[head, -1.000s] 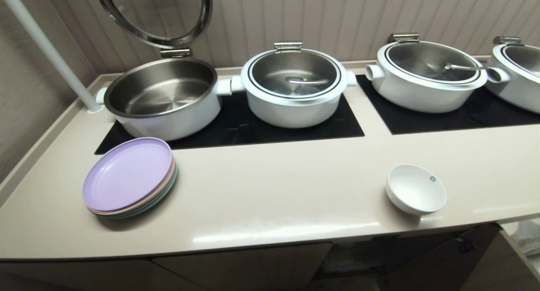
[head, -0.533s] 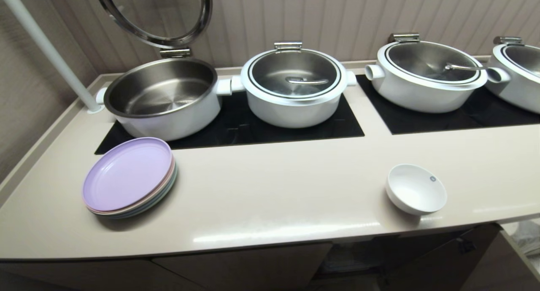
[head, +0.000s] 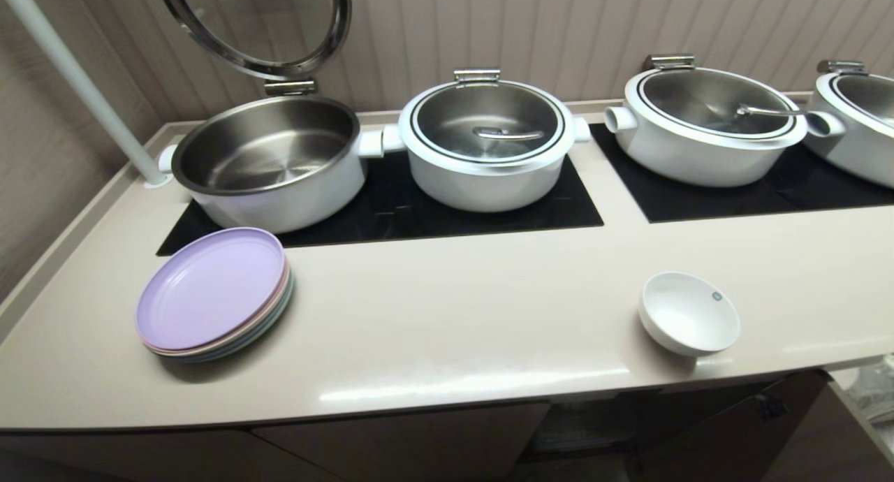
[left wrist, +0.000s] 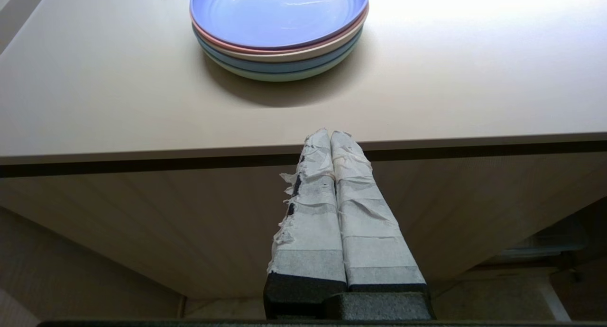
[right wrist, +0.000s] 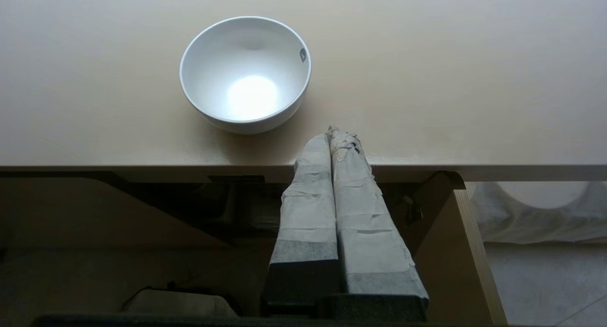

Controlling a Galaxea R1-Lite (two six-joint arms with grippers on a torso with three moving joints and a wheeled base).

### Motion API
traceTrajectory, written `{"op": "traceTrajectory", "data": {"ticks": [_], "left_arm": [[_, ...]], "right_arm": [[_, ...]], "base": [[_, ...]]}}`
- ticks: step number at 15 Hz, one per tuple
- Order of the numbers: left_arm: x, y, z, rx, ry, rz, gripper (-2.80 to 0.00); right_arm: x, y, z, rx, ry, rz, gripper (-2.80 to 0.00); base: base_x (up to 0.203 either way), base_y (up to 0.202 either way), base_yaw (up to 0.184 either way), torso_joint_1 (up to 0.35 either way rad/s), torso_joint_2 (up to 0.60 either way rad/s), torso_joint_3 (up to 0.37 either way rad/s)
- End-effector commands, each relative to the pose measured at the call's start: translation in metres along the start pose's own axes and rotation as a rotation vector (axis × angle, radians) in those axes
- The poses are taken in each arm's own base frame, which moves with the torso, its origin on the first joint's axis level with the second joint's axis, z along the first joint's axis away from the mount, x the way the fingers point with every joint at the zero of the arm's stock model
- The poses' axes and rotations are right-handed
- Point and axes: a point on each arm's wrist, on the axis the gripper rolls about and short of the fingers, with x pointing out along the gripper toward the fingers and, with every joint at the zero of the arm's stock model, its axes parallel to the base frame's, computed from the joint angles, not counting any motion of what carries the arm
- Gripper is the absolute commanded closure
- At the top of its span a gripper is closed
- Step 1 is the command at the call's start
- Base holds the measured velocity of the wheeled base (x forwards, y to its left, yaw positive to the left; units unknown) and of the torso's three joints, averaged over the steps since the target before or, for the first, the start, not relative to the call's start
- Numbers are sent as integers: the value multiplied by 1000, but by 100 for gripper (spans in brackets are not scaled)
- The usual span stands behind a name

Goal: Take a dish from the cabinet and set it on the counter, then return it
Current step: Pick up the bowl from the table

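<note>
Upright and alone, the small white ceramic bowl (head: 689, 313) sits on the glossy beige bench (head: 447, 314) near its rounded front edge, toward the robot's right, a tiny blue-grey logo (head: 716, 296) just inside its rim. Neither arm shows from the head camera. Seen from the right wrist, the right gripper (right wrist: 334, 132) hangs at the bench's front edge, its tape-wrapped jaws pressed together and holding nothing, their tips just beside the bowl (right wrist: 245, 73) but not touching it. Below that edge the cabinet (right wrist: 142, 208) stands open, its beige door (right wrist: 455, 251) swung outward; the dim interior can be partly made out.

Farther to the robot's left, a stack of pastel plates (head: 213, 293) topped by a lilac one rests close to a black glass cooktop panel (head: 391, 206). The left gripper (left wrist: 330, 135) is level with the bench's front edge before that stack (left wrist: 280, 28), jaws likewise together and empty, well short of the plates.

Along the back, white pots line the cooktops: one open pot (head: 269, 161) with its glass lid (head: 255, 24) tipped up, and a lidded pot (head: 487, 143) beside it, then another lidded pot (head: 709, 126) on the second panel. A white pole (head: 77, 84) rises from the bench's far left corner.
</note>
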Motion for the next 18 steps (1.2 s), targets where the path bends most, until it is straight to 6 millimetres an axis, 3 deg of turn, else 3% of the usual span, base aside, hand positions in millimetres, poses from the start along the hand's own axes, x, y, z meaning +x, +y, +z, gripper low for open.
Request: {"op": "traceTrajectory", "data": {"ticks": [1,9,18], "left_arm": [[0,0,0,-1,0,1,0],[0,0,0,-1,0,1,0],[0,0,0,-1,0,1,0]], "right_arm": [[12,-1,1,3,57,5,0],[65,-6,32,34,198,14,0],[137,-10,45,51,388,28,0]], "base": [[0,0,0,0,0,0],[0,0,0,0,0,0],[0,0,0,0,0,0]]}}
